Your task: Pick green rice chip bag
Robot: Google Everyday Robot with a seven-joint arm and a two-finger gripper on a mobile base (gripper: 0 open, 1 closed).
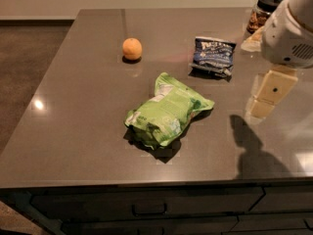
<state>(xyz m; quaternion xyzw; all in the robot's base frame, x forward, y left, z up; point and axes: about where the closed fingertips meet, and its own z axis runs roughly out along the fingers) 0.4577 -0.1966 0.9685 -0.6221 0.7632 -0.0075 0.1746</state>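
The green rice chip bag (167, 110) is a puffy, crinkled light-green foil bag with white patches. It lies on its side near the middle of the dark grey countertop (73, 111). My gripper (268, 95) hangs from the white arm (288, 33) at the right edge of the view. It is above the counter, to the right of the bag and well apart from it, with nothing in it. Its shadow (249, 146) falls on the counter to the bag's right.
A dark blue snack bag (213, 55) lies behind the green bag to the right. An orange (132, 48) sits at the back left. A dark-lidded jar (266, 11) stands at the back right corner. Drawer fronts (146, 209) run below the counter's front edge.
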